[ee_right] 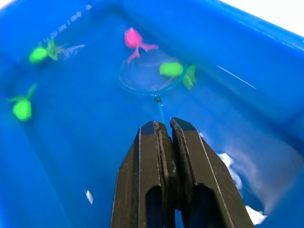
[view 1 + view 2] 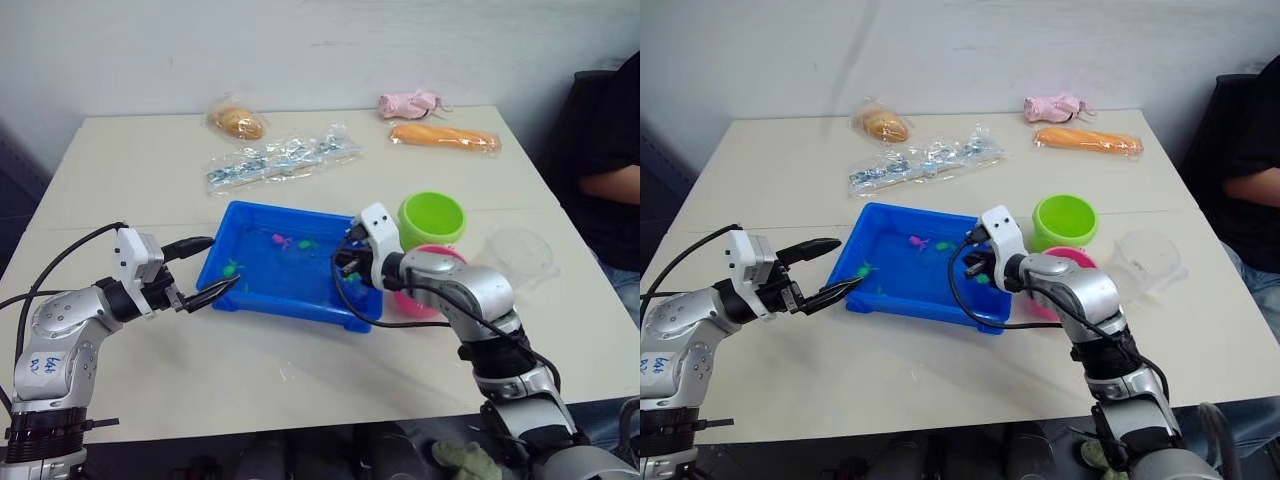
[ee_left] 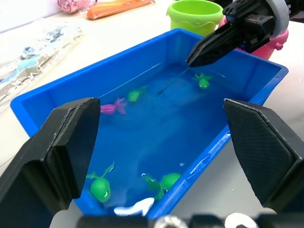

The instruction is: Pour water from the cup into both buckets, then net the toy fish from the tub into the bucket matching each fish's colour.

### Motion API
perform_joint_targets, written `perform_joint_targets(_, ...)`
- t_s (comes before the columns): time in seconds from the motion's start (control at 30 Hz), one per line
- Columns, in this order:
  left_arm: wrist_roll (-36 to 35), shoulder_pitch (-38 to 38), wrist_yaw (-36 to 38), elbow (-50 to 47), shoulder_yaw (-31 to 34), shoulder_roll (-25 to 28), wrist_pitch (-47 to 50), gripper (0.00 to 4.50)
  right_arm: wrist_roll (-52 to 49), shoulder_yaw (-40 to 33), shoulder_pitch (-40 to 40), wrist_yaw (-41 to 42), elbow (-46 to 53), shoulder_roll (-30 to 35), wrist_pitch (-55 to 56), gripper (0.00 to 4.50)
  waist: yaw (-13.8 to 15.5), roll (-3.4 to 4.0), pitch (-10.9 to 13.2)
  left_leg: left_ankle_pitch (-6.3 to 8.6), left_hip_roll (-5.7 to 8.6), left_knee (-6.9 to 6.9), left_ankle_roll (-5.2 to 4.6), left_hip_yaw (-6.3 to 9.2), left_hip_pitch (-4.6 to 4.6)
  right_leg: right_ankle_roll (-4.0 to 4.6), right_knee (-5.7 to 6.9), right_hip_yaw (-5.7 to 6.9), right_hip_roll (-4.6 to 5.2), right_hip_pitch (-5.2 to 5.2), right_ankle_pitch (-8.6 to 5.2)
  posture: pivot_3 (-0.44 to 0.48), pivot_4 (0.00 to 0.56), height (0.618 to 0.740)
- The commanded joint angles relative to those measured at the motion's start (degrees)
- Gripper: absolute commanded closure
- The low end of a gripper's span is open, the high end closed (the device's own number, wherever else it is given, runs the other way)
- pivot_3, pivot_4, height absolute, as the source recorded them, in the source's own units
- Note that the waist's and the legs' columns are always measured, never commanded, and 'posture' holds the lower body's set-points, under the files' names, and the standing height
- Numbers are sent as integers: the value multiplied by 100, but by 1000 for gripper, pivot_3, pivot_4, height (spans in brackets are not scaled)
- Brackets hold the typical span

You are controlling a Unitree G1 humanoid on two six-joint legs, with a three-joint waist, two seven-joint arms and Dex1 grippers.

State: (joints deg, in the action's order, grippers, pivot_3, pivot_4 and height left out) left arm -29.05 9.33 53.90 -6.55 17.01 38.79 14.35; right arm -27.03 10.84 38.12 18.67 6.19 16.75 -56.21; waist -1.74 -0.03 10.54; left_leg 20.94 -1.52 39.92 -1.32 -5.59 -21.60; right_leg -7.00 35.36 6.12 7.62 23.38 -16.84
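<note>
Here the right gripper (image 1: 164, 124) has its two black fingers pressed together on the thin handle of the small blue-rimmed round net (image 1: 151, 76), whose hoop lies down in the water of the shallow bright blue rectangular plastic tub (image 2: 262, 297). A tiny green plastic fish (image 1: 173, 69) sits over the hoop's far edge and a tiny pink fish (image 1: 133, 39) lies just beyond it; the handle runs straight from fingertips to hoop. The left gripper (image 2: 205, 270) hovers at the tub's near-left rim, fingers spread apart. A lime green round pail (image 2: 432, 218) and a hot pink pail (image 2: 1072, 259) stand beside the tub's right end, a clear plastic cup (image 2: 1148, 255) further right, all on a pale tabletop (image 2: 300, 370).
</note>
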Motion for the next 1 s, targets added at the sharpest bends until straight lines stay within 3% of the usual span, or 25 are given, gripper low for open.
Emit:
perform_joint_targets(0.03,-104,62,13,-214,82,104,5,54,80,-158,143,115,69,-80,216,4500,0,0,0,0,0,0,1,-5,0,1,9,0,1,7,-1,0,150,740)
perform_joint_targets(0.4,-76,131,36,-165,72,123,16,54,242,-81,-96,574,91,-344,748,4500,-2,0,0,-1,-1,1,2,-13,-1,3,13,-3,1,13,-2,0,150,740)
perform_joint_targets(0.7,-74,166,95,-120,44,130,11,54,21,-263,-493,1112,1304,409,494,4500,7,0,0,-1,-2,1,3,-13,-1,4,12,-2,1,14,-3,0,150,740)
perform_joint_targets(1.0,-257,548,580,-18,-234,123,192,54,-714,-1131,-1210,1489,2691,1196,258,4500,48,-1,0,0,0,2,3,-9,-2,6,10,-1,2,11,-3,0,150,740)
